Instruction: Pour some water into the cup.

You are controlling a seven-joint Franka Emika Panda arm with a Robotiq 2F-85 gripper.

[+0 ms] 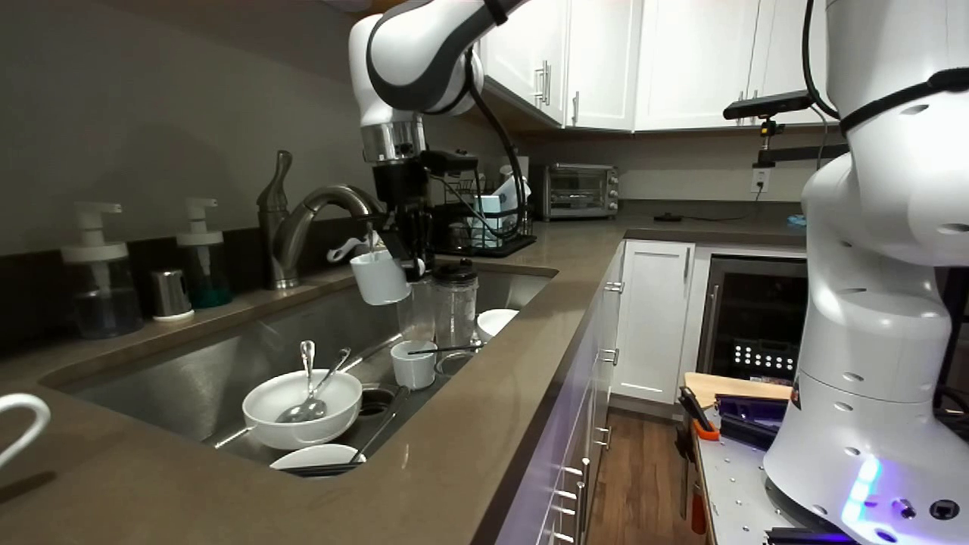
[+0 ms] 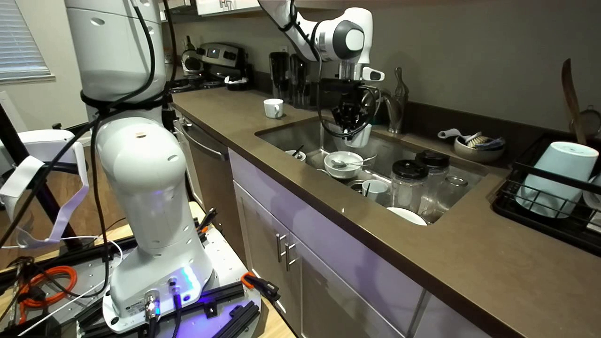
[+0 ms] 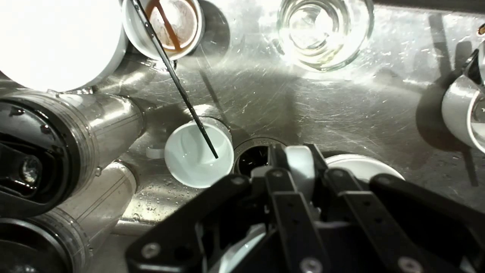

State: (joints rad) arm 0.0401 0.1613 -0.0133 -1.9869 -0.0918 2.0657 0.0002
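A white cup [image 1: 380, 280] hangs over the sink [image 1: 189, 378] beneath the faucet spout [image 1: 337, 198], tilted with its mouth toward the faucet side. My gripper [image 1: 412, 261] is shut on its handle, and in an exterior view the cup [image 2: 361, 137] shows just past the fingers. Looking from the wrist, the pale handle [image 3: 300, 161] sits squeezed between the gripper's [image 3: 297, 153] black fingertips; the cup's body is mostly hidden behind the linkage. Whether water runs from the spout or stands in the cup, I cannot make out.
Below lie a bowl with spoons [image 1: 303, 409], another white cup [image 3: 199, 155] with a black stick across it, and the drain [image 3: 253, 159]. Black-lidded jars [image 2: 408, 185] stand near the sink's end. A mug [image 2: 273, 109] is on the counter; soap dispensers [image 1: 98, 280] line the back.
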